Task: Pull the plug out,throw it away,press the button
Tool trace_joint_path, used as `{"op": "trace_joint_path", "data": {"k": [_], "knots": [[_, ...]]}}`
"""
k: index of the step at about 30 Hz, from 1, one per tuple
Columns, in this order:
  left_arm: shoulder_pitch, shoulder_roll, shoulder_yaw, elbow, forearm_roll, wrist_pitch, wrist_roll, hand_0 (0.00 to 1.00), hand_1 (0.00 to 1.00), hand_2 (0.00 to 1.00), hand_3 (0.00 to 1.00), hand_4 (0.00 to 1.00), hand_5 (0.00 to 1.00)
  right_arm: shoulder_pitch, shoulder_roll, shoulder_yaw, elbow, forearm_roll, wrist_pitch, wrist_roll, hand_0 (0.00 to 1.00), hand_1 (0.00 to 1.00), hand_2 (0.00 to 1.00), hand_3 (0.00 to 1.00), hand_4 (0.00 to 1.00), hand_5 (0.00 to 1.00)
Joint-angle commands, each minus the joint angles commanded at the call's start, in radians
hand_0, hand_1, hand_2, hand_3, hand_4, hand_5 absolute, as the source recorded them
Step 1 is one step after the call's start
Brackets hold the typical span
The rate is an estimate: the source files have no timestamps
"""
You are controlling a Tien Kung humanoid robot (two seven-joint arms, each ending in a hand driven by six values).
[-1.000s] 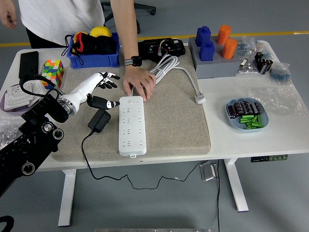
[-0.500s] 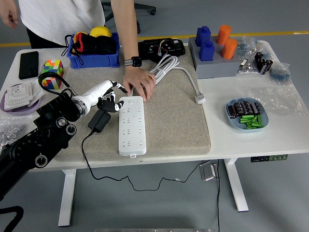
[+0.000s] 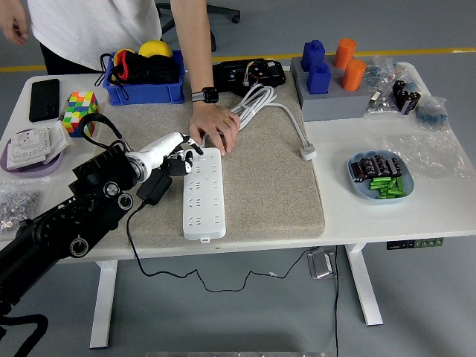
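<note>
Forward now, left hand (image 3: 178, 151) reaches power strip (image 3: 203, 193) (no legible writing), fingers loosely curled, grasping nothing.

Smooth white plastic power strip (image 3: 203, 192); rough grey felt-like mat (image 3: 260, 178); glossy white hand (image 3: 172, 149); matt white table (image 3: 372, 212)

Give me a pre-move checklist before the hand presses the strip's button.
1. Plug out of power strip: ok, the black adapter lies on the mat beside it.
2. Left hand at the strip's far end: ok.
3. Fingertip on the button: cannot tell.
4. Strip steadied: ok, a person's hand rests at its far end.
5. Person's hand clear of the robot's: not ok, they are close.
</note>
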Motion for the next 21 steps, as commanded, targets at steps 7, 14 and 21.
{"op": "trace_joint_path", "data": {"k": [7,14,21], "knots": [[-0.018,-0.017,0.021,0.033,0.002,0.000,0.016,0.055,0.053,0.103,0.664,0.063,0.002,-0.002,-0.001,-0.005,0.000,0.002,0.000,0.000,0.753,0.701,0.710,0.723,0.792,0.601],[-0.047,-0.034,0.033,0.073,0.015,0.005,0.021,0.055,0.052,0.103,0.667,0.061,0.002,-0.002,-0.001,-0.005,0.001,0.002,0.000,0.000,0.753,0.701,0.710,0.723,0.792,0.601],[-0.073,-0.044,0.059,0.109,0.012,0.007,0.029,0.054,0.051,0.104,0.667,0.058,0.002,-0.002,0.000,-0.002,-0.001,0.001,0.000,0.000,0.753,0.701,0.710,0.723,0.792,0.603]]}}
